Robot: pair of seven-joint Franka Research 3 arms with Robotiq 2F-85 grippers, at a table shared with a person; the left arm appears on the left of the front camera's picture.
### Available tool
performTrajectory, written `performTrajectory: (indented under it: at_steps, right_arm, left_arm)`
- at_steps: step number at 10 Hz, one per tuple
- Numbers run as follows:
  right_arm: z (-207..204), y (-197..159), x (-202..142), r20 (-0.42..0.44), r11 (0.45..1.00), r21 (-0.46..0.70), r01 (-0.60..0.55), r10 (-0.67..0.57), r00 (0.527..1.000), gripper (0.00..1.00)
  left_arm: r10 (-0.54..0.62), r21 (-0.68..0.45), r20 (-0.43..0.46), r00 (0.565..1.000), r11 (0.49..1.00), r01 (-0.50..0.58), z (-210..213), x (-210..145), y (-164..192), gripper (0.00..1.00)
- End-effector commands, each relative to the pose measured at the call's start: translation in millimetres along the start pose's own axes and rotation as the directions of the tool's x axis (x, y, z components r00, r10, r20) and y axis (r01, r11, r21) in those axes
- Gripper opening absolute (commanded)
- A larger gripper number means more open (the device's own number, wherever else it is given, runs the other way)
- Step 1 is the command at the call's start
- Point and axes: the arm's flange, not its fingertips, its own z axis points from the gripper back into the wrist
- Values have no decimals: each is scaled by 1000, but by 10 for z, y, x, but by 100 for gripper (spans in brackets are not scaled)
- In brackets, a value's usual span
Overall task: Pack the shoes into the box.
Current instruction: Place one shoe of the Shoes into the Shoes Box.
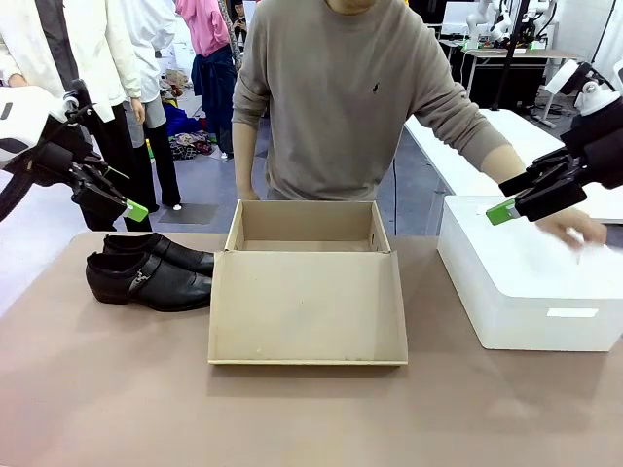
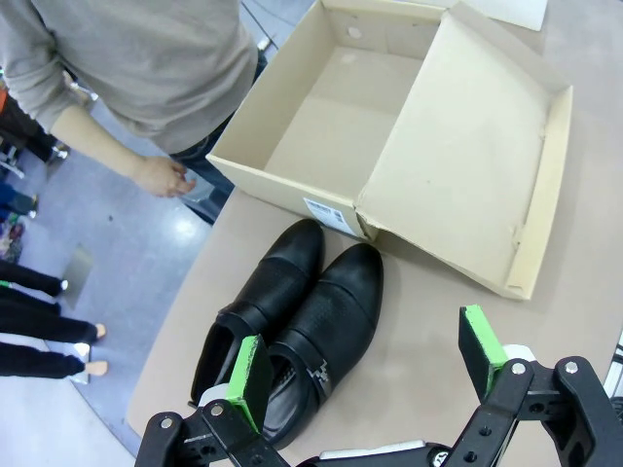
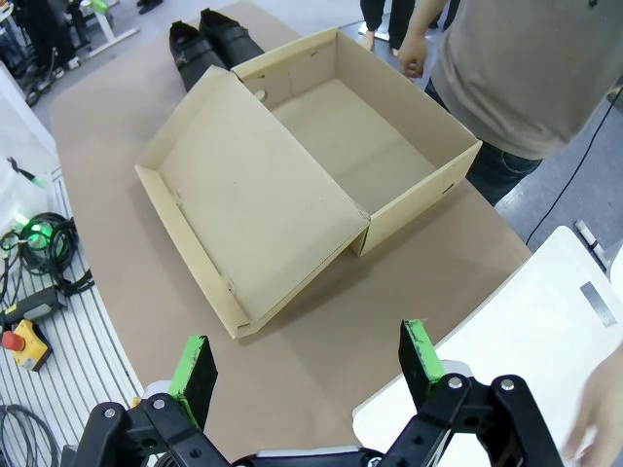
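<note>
Lid [image 1: 308,306]: It lay open, sloping from the box's rim down toward the tabletop [image 1: 97,409], nearest your side. A low sweep across the middle could have caught its rim and dragged the box along.
Shoes [image 1: 151,272]: The pair sat side by side on the left, toes just beside the box's left wall. They pressed together, so your pads had little room between them, and lifting one could have shoved the other. The glossy leather also looked likely to slip.
Box [image 1: 307,226]: It stood open and empty at the middle, just beyond its lid.
Person's hand [image 1: 574,229]: It was moving over the white block [image 1: 526,292] at the far right, close behind your right pincer. A quick move there risked a bump.
Left pincer [image 2: 366,365]: You held it raised above the shoes, tilted down toward them, jaws spread wide and holding nothing.
Right pincer [image 3: 307,368]: You held it raised over the white block, aimed left toward the box, jaws wide and empty.
</note>
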Motion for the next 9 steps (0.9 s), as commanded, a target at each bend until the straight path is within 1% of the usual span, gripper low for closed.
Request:
performTrajectory:
  at_steps: [1,9]
  right_arm:
    - [-17,-11,12,12,1000,10,-7,7,1000,100]
    - [-17,-11,12,12,1000,10,-7,7,1000,100]
  left_arm:
    - [-9,-9,8,1000,1000,9,-2,-17,16,100]
    - [-9,-9,8,1000,1000,9,-2,-17,16,100]
